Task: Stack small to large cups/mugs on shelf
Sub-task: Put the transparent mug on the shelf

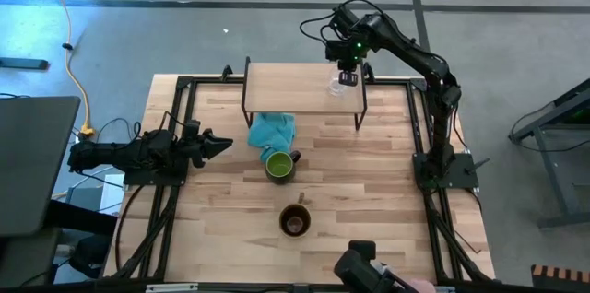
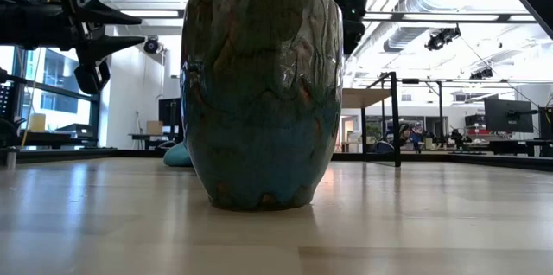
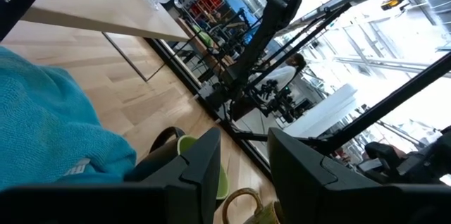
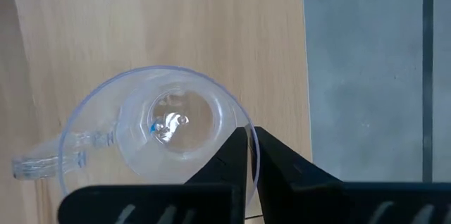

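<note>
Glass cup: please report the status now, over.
Right gripper shut on glass cup rim, over shelf. Left gripper open, waiting. Nothing in the way.

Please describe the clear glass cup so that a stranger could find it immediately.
Find the low wooden shelf at the table's far edge. The glass cup stands on its right end, directly beneath the right gripper. Unlike the green-lined mug and brown mug on the tabletop, it is transparent.

The right arm is stretched far forward, its wrist turned downward, and the right gripper (image 1: 347,78) is held with jaws nearly closed. The left arm is kept low and level, the left gripper (image 1: 221,145) partly parted.
</note>
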Robot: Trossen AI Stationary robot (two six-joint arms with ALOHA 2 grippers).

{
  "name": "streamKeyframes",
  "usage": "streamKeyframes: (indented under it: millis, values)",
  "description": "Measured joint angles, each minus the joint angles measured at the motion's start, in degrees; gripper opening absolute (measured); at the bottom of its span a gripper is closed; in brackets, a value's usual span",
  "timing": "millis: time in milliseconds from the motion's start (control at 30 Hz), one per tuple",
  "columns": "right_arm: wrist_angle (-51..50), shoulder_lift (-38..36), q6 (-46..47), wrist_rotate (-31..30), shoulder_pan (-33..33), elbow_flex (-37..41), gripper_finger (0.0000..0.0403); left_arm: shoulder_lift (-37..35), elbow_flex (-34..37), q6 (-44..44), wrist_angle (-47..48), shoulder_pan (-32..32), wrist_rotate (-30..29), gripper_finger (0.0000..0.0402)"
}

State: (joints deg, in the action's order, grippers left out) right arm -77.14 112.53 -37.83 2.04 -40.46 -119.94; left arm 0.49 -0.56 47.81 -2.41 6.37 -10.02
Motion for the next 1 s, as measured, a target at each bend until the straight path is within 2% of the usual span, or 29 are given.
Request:
streamKeyframes:
  millis: [533, 1000]
  values:
    - [-0.2, 0.0, 0.3, 1.4, 0.0, 0.0, 0.0007, 0.0, 0.0, 0.0, 0.0, 0.0, -0.1, 0.0106]
    - [0.2, 0.0, 0.3, 1.6, 0.0, 0.0, 0.0041, 0.0, 0.0, 0.0, 0.0, 0.0, -0.1, 0.0106]
